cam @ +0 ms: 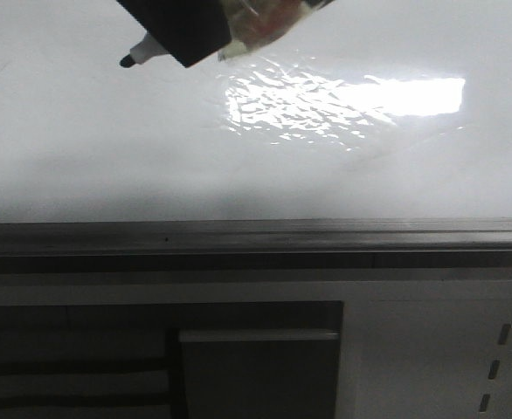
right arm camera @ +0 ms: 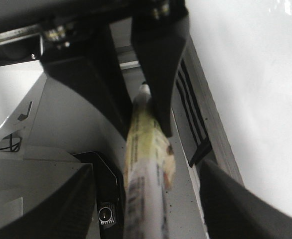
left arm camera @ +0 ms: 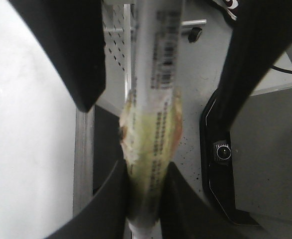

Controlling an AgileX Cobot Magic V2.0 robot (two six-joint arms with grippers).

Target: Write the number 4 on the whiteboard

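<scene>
Left gripper (left arm camera: 143, 199): matte black fingers (left arm camera: 76, 55), broad, tapering to blunt angled tips; curved black base shells by the camera. Right gripper (right arm camera: 186, 209): black, rounded finger edges. In the right wrist view the left gripper's mount shows small screws (right arm camera: 51, 34) along a grey metal bracket (right arm camera: 16, 37).

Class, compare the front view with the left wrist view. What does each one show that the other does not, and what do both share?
Front view only: the marker's dark tip, hovering over a wide stretch of board with no writing visible.
Left wrist view only: most of the printed label and yellowish wrap on the barrel, with the left hand clamped on it.
Both: the marker and the whiteboard.
</scene>
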